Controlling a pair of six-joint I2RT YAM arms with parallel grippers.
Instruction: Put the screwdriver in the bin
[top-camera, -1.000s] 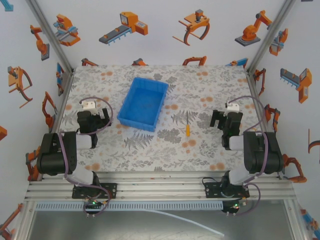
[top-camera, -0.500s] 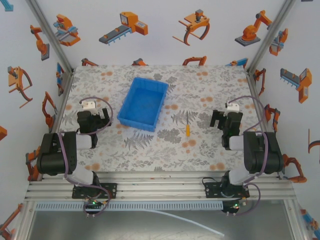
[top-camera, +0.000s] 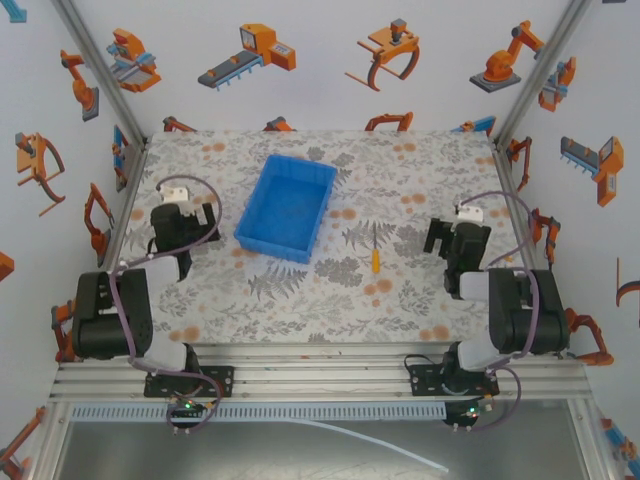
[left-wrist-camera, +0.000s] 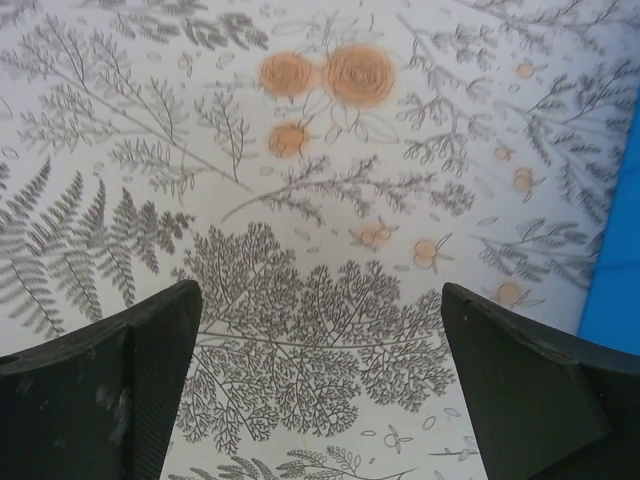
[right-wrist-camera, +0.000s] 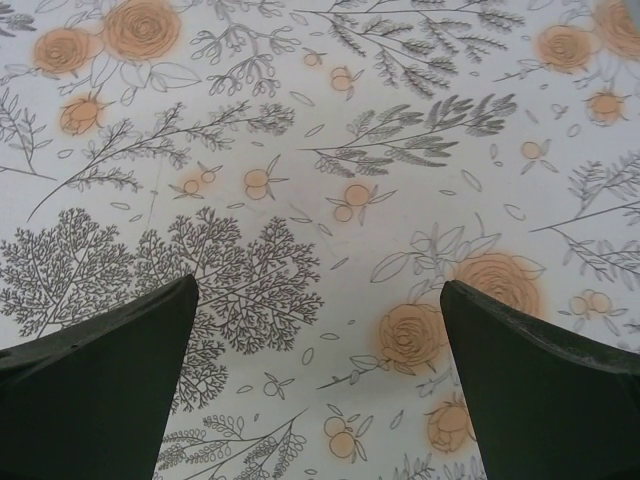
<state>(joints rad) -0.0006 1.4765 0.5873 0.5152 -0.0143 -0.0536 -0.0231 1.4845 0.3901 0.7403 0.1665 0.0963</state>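
My left gripper (top-camera: 187, 212) has edged up the frame, jaws wide, empty; right gripper (top-camera: 452, 232) wide too — the screwdriver (top-camera: 375, 250) lies mid-frame, right of the bin (top-camera: 272, 244); no approach yet.

From the left wrist, the bin (left-wrist-camera: 618, 230) is no more than a blue strip cut off by the picture's right edge, so its rim and inside cannot be made out there. The fingers (left-wrist-camera: 110, 400) of the left gripper (left-wrist-camera: 320, 292) run off the bottom edge, with just their wide-set tips in view. The right gripper (right-wrist-camera: 318, 285) is cropped the same way, its fingers (right-wrist-camera: 90, 390) lost at the bottom. From above, the screwdriver (top-camera: 375, 250) is too small to tell its tip, and its thin shaft nearly melts into the leaf print of the table (top-camera: 300, 300). The left arm (top-camera: 105, 315) and the right arm (top-camera: 520, 310) cover the table's near corners.
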